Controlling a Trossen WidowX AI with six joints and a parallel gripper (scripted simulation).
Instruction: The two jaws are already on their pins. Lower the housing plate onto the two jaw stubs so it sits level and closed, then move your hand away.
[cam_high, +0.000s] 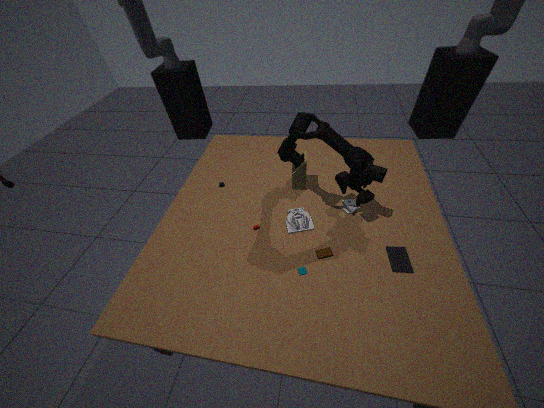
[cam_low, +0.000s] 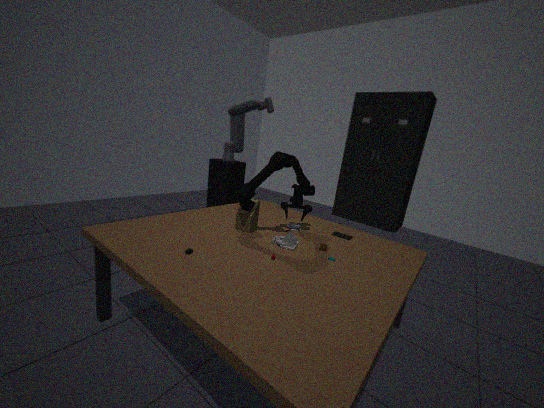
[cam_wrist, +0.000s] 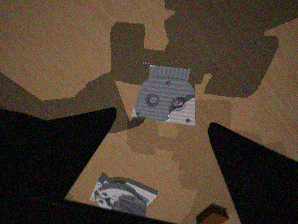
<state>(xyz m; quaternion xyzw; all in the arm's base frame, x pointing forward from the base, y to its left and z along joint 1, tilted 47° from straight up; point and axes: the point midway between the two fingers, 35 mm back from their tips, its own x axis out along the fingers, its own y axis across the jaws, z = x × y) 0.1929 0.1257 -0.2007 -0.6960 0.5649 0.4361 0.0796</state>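
The housing plate (cam_high: 350, 205) (cam_low: 293, 227) (cam_wrist: 162, 92) is pale grey, with two round rings and a ribbed end, and lies on the table. My gripper (cam_high: 353, 195) (cam_low: 295, 219) (cam_wrist: 161, 119) is open and empty, above the plate and not touching it. In the wrist view the plate shows just beyond the gap between the fingertips. The white base with the jaws (cam_high: 299, 220) (cam_low: 286, 242) (cam_wrist: 125, 196) lies apart from the plate; curved grey shapes show on it. The stubs and pins are too small to tell.
A brown block (cam_high: 324, 253) (cam_low: 323, 247) (cam_wrist: 212, 214), a teal square (cam_high: 302, 271) (cam_low: 331, 259) and a dark slab (cam_high: 400, 259) (cam_low: 342, 235) lie on the table. A red piece (cam_high: 256, 227) (cam_low: 273, 257) lies beside the base; a small black piece (cam_high: 222, 184) (cam_low: 189, 251) lies farther off.
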